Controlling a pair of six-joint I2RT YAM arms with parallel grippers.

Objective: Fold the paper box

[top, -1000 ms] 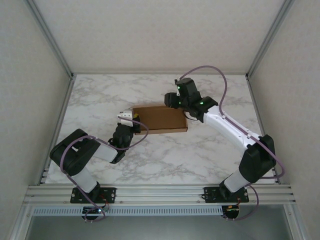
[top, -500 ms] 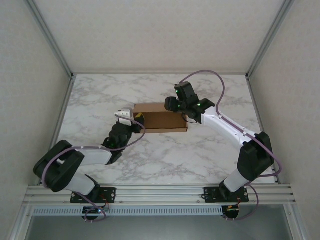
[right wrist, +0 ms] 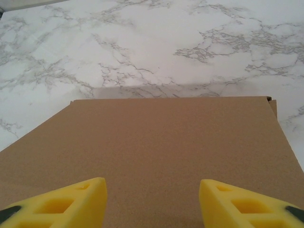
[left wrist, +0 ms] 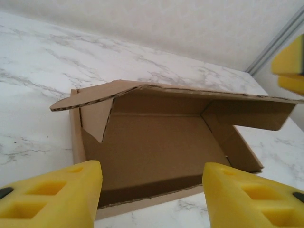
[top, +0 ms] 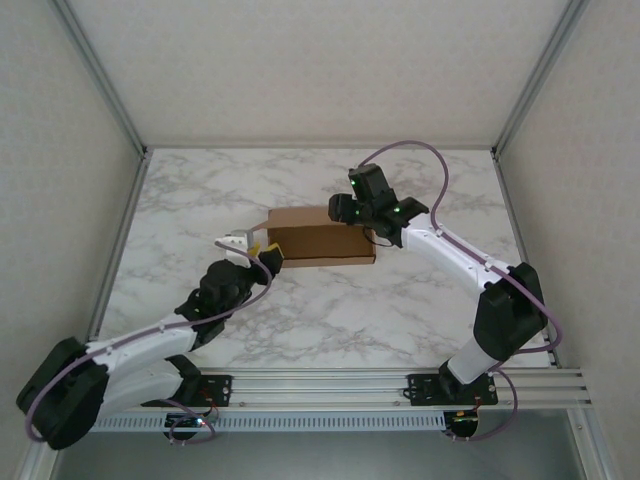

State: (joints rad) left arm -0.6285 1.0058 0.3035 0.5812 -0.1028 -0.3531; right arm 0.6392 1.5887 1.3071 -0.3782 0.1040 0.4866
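Left hand (left wrist: pixel 152 187) half-open and empty, facing the open side of the paper box (left wrist: pixel 156 142), which lies on the counter (top: pixel 400 310). Right hand (right wrist: pixel 152 194) parted, empty, over the box lid. Judgement: steady lid, tuck side flaps inward squarely, then close.

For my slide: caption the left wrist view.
Open left gripper facing a cardboard box, lid partly raised, on a marble table.
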